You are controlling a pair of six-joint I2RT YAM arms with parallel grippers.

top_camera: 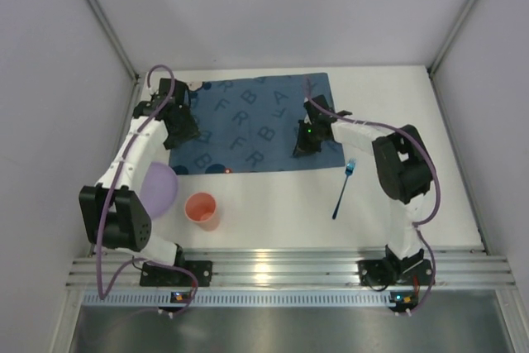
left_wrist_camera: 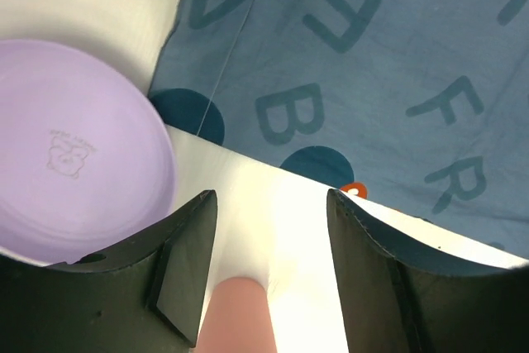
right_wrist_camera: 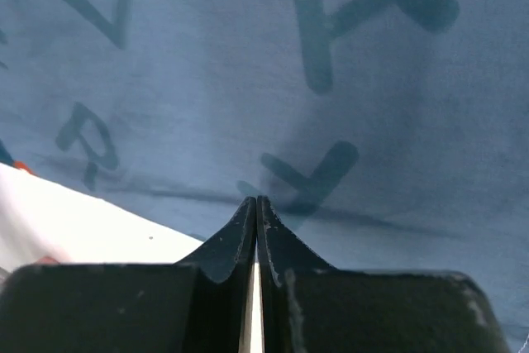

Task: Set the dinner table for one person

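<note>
One white matte counter (top_camera: 273, 204), by far the largest, filling the floor between plain grey walls (top_camera: 50, 80), with one ribbed silver rail (top_camera: 289, 266) along its near edge by the arm bases. On its far half, one dark blue mat (top_camera: 248, 126), printed all over in darker capitals, F, R, B, A and E readable, plus a few dark round dots. Near the left arm and partly under it, one lilac plate (left_wrist_camera: 74, 171), stamped at centre with a small mark too faint to read. Just right of it, upright on bare counter, one salmon cup (top_camera: 201, 207). Off the mat's near right corner, one blue fork (top_camera: 343, 188), lying flat, head at the far end. Left jaws spread, nothing between them, raised by the mat's left edge. Right jaws pressed together, tips down at the mat's right part; cloth caught or not, cannot tell.
</note>
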